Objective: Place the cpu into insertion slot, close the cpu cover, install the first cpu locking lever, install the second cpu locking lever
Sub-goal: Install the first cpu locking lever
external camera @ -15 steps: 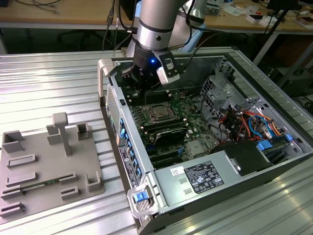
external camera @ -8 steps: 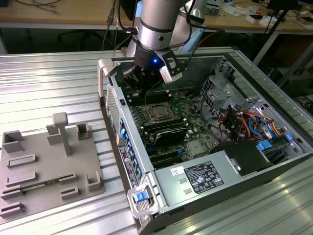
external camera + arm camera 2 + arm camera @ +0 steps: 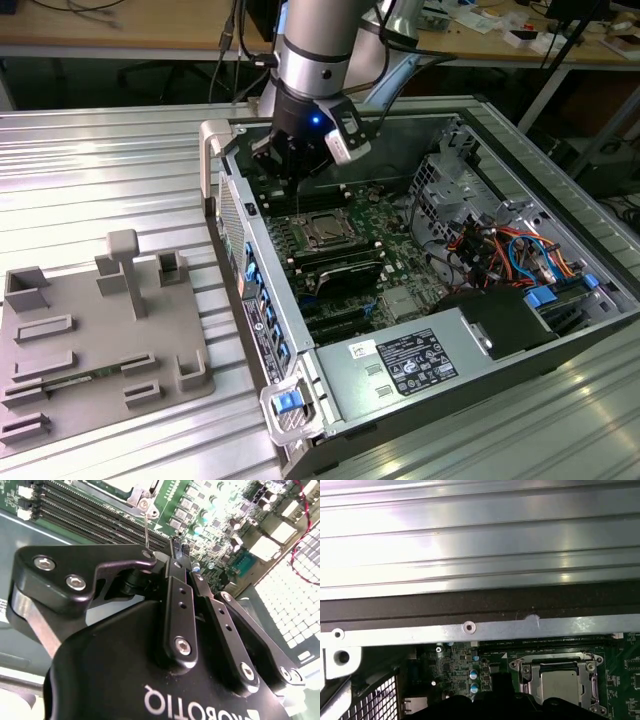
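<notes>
From where I stand the cpu [image 3: 560,686] looks seated with the cpu cover [image 3: 526,676] down over it, one locking lever [image 3: 145,527] upright beside the pinched-together, empty gripper [image 3: 177,549] at the socket's twelve o'clock, so both levers seem left.

Counter [image 3: 110,170]: silvery metal top built of long ribbed profiles, with the grooves running across the exterior view. Strong glare sat on several ribs. In the first wrist view the counter [image 3: 480,540] showed the same bright ribs just beyond the case's dark edge.

Two items lay directly on it:

1. Open computer case [image 3: 255,300], on its side with the open face up. It took up most of the exterior view's right half.
2. Flat grey fixture plate [image 3: 80,295] with raised blocks and slots, at the exterior view's left. It lay just beside the case wall; contact between the two could not be judged.
</notes>
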